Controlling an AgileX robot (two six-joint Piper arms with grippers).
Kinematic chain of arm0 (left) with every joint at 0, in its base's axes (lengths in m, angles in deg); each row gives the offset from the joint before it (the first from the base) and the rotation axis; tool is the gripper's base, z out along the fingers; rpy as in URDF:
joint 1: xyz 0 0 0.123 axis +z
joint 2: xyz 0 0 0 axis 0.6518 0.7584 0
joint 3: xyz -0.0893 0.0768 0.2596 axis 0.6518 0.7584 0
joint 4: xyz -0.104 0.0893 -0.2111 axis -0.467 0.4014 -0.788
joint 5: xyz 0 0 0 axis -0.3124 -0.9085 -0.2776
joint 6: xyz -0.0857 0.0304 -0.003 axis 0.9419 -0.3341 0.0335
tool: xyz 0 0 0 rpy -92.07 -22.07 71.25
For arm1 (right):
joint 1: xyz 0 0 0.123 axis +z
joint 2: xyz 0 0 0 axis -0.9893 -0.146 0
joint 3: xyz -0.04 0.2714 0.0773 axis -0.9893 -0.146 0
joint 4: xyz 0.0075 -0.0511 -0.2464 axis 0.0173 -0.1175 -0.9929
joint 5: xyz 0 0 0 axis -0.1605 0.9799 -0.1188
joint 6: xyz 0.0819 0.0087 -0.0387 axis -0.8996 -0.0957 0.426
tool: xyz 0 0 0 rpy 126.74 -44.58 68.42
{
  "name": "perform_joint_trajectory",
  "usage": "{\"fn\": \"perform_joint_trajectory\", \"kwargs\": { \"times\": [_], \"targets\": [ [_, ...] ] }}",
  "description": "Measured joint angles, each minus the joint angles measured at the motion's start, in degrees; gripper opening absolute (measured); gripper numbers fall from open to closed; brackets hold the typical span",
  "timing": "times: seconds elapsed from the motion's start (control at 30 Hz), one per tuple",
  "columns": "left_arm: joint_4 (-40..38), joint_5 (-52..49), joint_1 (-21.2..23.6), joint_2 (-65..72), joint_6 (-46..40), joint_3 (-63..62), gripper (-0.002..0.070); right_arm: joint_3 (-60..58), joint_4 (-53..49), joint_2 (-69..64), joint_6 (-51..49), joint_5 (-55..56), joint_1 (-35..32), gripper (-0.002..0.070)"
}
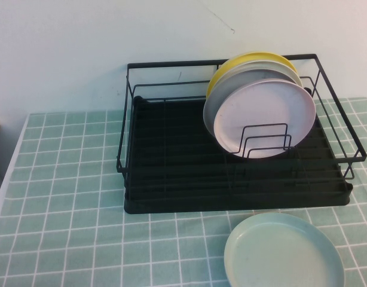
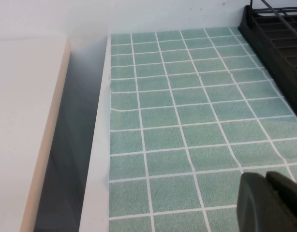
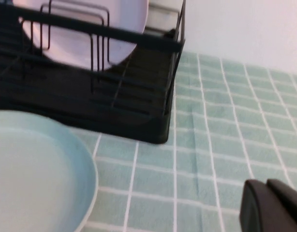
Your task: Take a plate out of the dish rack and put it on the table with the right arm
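The pale pink-lilac plate (image 1: 264, 116) stands on edge in the black wire dish rack (image 1: 171, 161), at the front of the stack and behind the upright dividers. It also shows in the right wrist view (image 3: 85, 29), inside the rack (image 3: 139, 121). My right gripper (image 3: 266, 184) is shut and empty, well above the mint-green tiled table (image 3: 226, 145), in front of the rack's near right corner and apart from it. My left gripper (image 2: 265, 180) is shut and empty over the table's left part (image 2: 177, 125). Neither gripper shows in the high view.
A grey-white plate (image 1: 243, 81) and a yellow plate (image 1: 249, 60) stand behind the pink one. A pale mint-green plate (image 1: 283, 254) lies flat on the table in front of the rack, also in the right wrist view (image 3: 32, 169). The table's left edge (image 2: 97, 159) drops off beside a white surface (image 2: 22, 111).
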Motion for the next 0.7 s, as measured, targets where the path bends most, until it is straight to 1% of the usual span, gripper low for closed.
{"fn": "perform_joint_trajectory", "kwargs": {
  "times": [0.33,0.43,0.53,0.6,0.7],
  "targets": [
    [0.0,0.0,0.0,0.0,0.0,0.0,-0.0003,-0.1,0.0,0.0,0.0,29.4,0.0,-0.0001],
    [0.0,0.0,0.0,0.0,0.0,0.0,-0.0003,-0.1,0.0,0.0,0.0,35.7,0.0,-0.0001],
    [0.0,0.0,0.0,0.0,0.0,0.0,-0.0003,-0.1,0.3,0.0,0.0,39.8,0.0,-0.0001],
    [0.0,0.0,0.0,0.0,0.0,0.0,-0.0003,-0.1,0.8,0.0,-0.8,41.5,0.0,-0.0001],
    [0.0,0.0,0.0,0.0,-0.1,0.0,-0.0003,-0.1,1.5,0.0,-3.2,47.1,0.0,-0.0001]
  ]
}}
